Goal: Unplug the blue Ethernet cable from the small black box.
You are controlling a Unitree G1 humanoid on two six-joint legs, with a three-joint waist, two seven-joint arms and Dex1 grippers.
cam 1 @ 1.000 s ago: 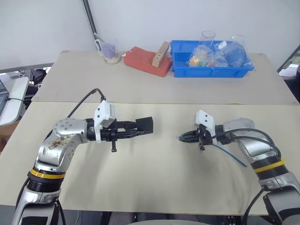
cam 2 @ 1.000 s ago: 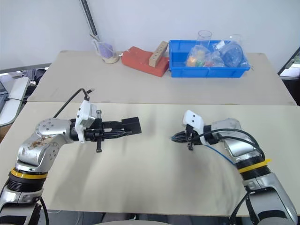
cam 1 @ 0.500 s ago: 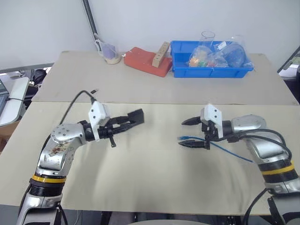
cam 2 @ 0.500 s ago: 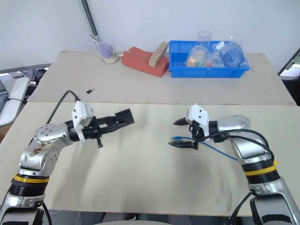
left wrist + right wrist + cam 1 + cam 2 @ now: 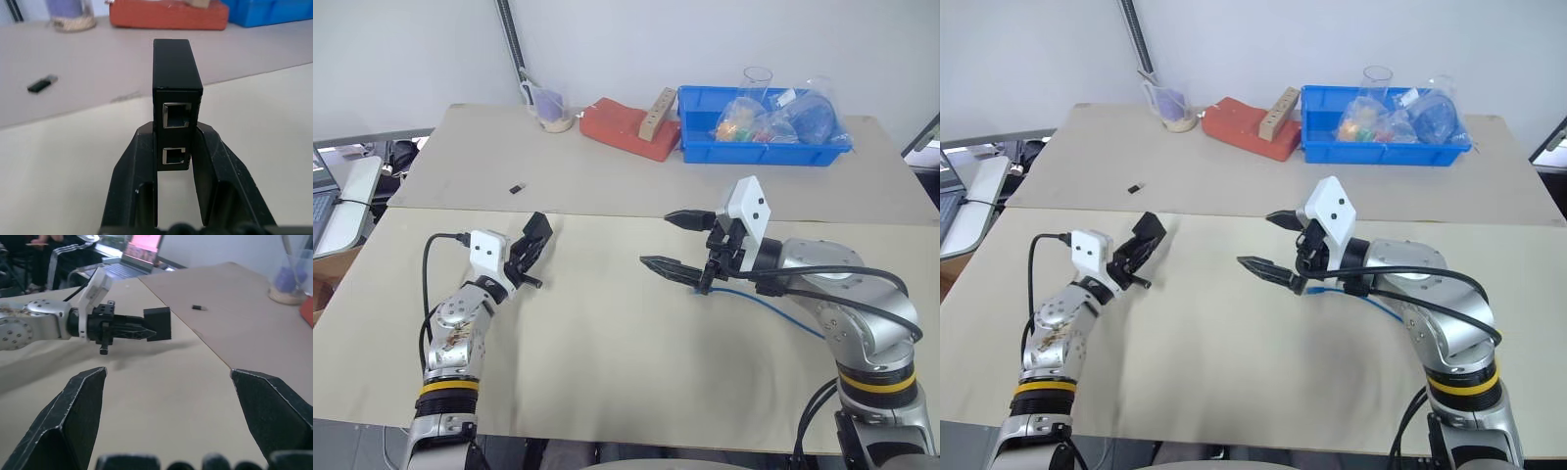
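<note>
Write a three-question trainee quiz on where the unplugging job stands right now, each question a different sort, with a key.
1. True or false: the thin bright-blue Ethernet cable is plugged into the small matte-black box.
2. Which hand grips the box? A) left hand B) right hand
3. Fill in: the right hand's fingers are ____.

Key: 1 false, both ports visible on the box are empty and the cable lies on the table; 2 A; 3 open.

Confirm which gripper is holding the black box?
The left gripper: its fingers are clamped on the small black box. The right gripper is wide open and holds nothing.
</note>
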